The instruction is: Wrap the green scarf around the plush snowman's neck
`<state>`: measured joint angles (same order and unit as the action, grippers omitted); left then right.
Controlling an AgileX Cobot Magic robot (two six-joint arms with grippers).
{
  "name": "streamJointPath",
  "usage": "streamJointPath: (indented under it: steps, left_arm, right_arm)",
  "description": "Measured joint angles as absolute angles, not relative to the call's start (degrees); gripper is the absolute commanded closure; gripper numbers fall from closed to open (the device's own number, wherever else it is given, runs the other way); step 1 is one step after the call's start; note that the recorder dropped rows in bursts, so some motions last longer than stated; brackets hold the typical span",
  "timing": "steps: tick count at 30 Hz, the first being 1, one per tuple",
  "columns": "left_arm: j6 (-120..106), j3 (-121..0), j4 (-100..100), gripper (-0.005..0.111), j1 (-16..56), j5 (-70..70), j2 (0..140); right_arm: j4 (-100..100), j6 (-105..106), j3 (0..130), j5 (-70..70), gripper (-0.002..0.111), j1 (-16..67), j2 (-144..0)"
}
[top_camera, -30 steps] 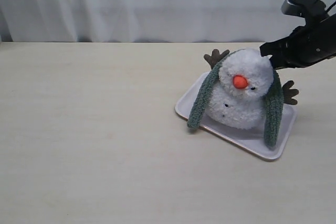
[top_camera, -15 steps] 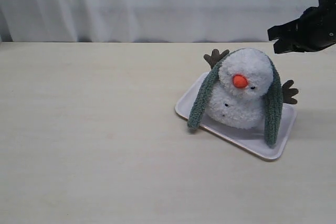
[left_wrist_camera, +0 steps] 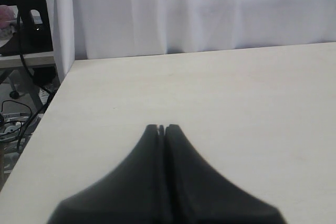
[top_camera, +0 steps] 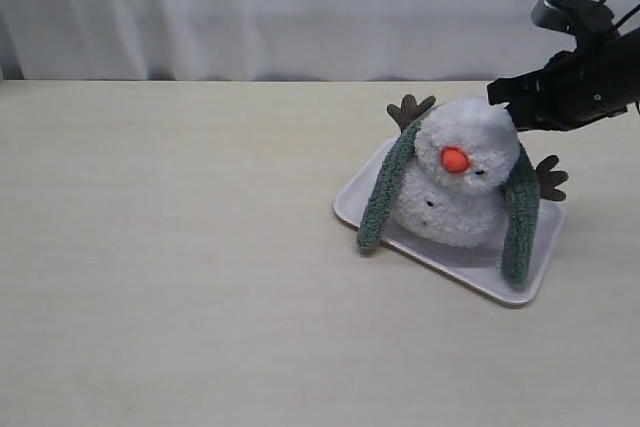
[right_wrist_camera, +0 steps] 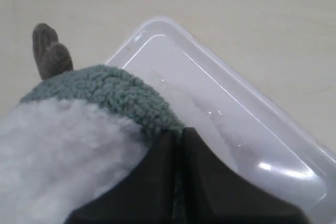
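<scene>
While the scarf (top_camera: 381,195) drapes over the snowman (top_camera: 455,215) on its tray (top_camera: 470,269), ends hanging at 8 and 5 o'clock, the nearer right pincer (top_camera: 499,94), jaws pressed together, meets its fold at 1 o'clock.

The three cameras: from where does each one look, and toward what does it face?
Exterior view: off the arms, raised, facing across the table to the curtain; shows plush snowman, green scarf, tray, right gripper.
Left wrist view: on the left arm, looking over the shut left gripper along the table.
Right wrist view: on the right arm, looking down past the shut gripper at scarf and tray.
Shared: exterior and right wrist both show snowman, scarf, tray.
</scene>
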<state>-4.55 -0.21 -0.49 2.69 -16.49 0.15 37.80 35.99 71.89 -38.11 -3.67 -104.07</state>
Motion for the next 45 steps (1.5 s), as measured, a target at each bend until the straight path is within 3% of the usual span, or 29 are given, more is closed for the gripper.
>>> streamJointPath:
  steps: [18, 20, 29, 38, 45]
  left_arm:
    - [-4.6, -0.2, -0.5, 0.107, 2.7, -16.5, 0.1]
    - [-4.6, -0.2, -0.5, 0.107, 2.7, -16.5, 0.1]
    - [-4.6, -0.2, -0.5, 0.107, 2.7, -16.5, 0.1]
    - [-4.6, -0.2, -0.5, 0.107, 2.7, -16.5, 0.1]
    - [-4.6, -0.2, -0.5, 0.107, 2.7, -16.5, 0.1]
  right_arm:
    - [37.6, 37.0, 71.9, -38.6, 0.104, -3.7, -106.1]
    - [37.1, 37.0, 71.9, -39.0, 0.1, -3.7, -104.7]
    - [30.3, 31.6, 71.9, -44.2, 0.064, -3.7, -96.7]
    - [23.6, 25.3, 70.7, -53.5, 0.064, -3.7, -87.3]
    - [23.6, 25.2, 61.9, -55.5, 0.063, -3.7, -83.8]
